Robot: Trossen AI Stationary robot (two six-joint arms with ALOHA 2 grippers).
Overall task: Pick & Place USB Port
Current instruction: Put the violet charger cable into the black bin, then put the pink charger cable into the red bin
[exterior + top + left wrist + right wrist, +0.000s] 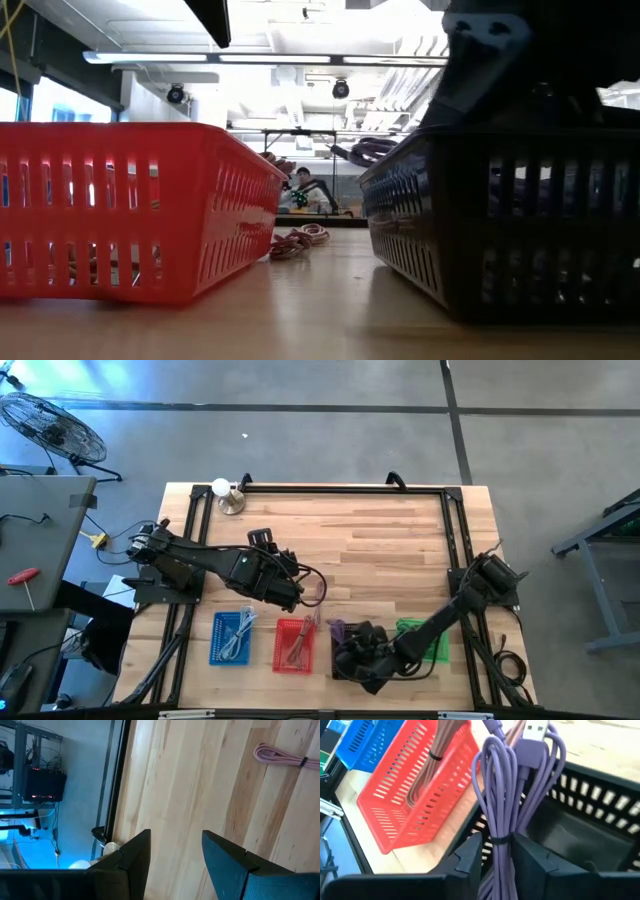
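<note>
At the nine o'clock edge of the table [400,525], the base of the left arm was seen, with a desk lamp [229,495] at about eleven o'clock near the back rail. The left gripper [176,851] was held over bare wood toward the table's middle, its fingers parted with nothing between them; a coiled pink cable [285,756] lay on the boards a little beyond it. Along the six o'clock edge a row of baskets was set: a blue basket [233,637] with a pale cable in it at about seven o'clock, then a red basket [295,645] holding a reddish cable bundle [422,770], then a black basket [600,820], and a green basket [425,635] largely hidden under the right arm at about five o'clock. The right gripper [497,851] was poised over the left side of the black basket, and a bundled purple USB cable [507,785] hung between its fingers, which sat close on either side of the bundle at its tie; whether it was gripped firmly could not be told. The cable's silver USB plug [536,730] pointed upward. In the low view the red and black baskets blocked most of the table.
</note>
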